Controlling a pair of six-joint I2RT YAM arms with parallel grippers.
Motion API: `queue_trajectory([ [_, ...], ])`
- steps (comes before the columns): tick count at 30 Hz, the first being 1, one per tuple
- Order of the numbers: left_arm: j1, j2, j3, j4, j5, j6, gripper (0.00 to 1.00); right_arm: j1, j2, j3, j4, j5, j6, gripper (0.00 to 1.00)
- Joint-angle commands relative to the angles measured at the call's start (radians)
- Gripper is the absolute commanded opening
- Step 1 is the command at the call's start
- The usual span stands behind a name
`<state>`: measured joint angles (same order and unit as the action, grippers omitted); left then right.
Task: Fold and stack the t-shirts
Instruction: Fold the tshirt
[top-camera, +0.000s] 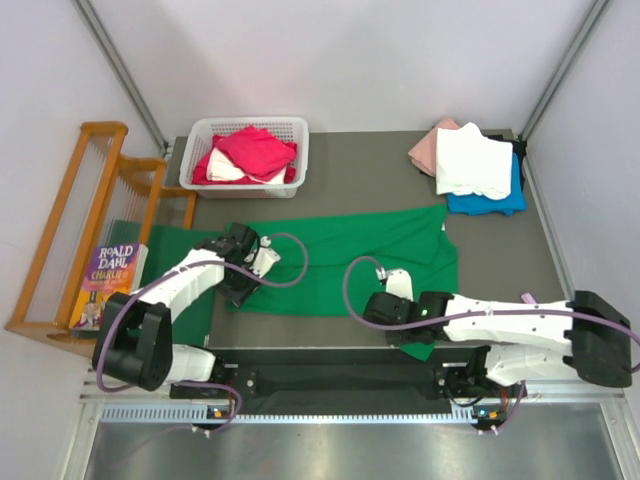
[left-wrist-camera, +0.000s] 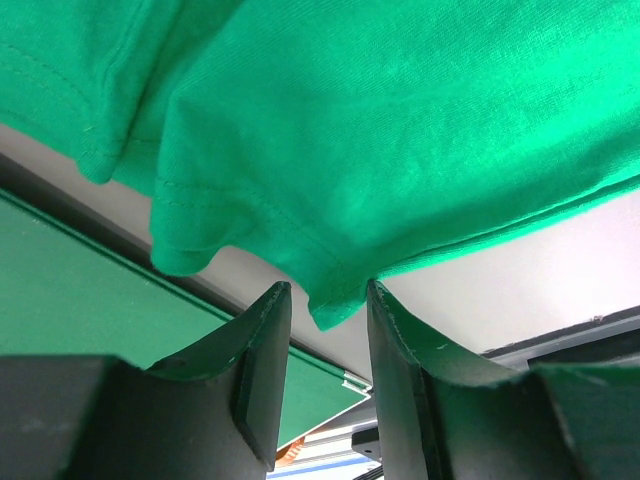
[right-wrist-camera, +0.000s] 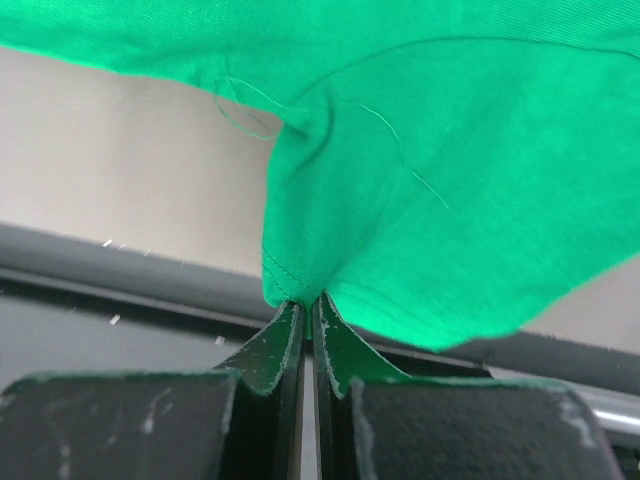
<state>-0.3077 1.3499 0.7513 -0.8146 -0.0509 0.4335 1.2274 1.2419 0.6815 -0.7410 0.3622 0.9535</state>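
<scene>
A bright green t-shirt (top-camera: 350, 255) lies spread across the middle of the grey table. My left gripper (top-camera: 240, 278) is at its near left corner. In the left wrist view the left gripper (left-wrist-camera: 325, 292) is open, with a corner of the green t-shirt (left-wrist-camera: 380, 130) hanging between its fingertips. My right gripper (top-camera: 388, 300) is at the shirt's near edge. In the right wrist view the right gripper (right-wrist-camera: 308, 302) is shut on a pinch of the green t-shirt (right-wrist-camera: 430, 170). Folded pink, white and blue tees (top-camera: 472, 165) are stacked at the back right.
A white basket (top-camera: 200, 170) at the back left holds red/magenta and white shirts (top-camera: 252, 150). A darker green mat (top-camera: 150, 255) lies at the left, also seen in the left wrist view (left-wrist-camera: 90, 300). A wooden rack (top-camera: 95, 200) with a book (top-camera: 110, 275) stands beyond the left edge.
</scene>
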Motion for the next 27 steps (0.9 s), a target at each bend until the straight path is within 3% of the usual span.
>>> queue_trajectory([
  [1,0.004,-0.047,0.028,-0.040,-0.006,0.010,0.41,0.014,-0.137,0.038,-0.101,-0.006,0.053,0.00],
  [13,0.004,-0.126,0.114,-0.187,-0.003,0.020,0.42,0.064,-0.398,0.072,-0.343,-0.043,0.165,0.00],
  [18,0.002,-0.126,0.128,-0.210,0.031,0.011,0.43,0.064,-0.421,0.061,-0.348,-0.026,0.175,0.00],
  [22,0.001,-0.092,0.138,-0.279,0.109,0.017,0.54,0.064,-0.385,0.055,-0.321,-0.026,0.168,0.00],
  [23,0.001,-0.072,0.137,-0.294,0.115,0.024,0.62,0.064,-0.378,0.055,-0.308,-0.023,0.165,0.00],
  [27,-0.010,-0.026,0.100,-0.350,0.132,0.063,0.75,0.064,-0.351,0.055,-0.279,-0.016,0.151,0.00],
])
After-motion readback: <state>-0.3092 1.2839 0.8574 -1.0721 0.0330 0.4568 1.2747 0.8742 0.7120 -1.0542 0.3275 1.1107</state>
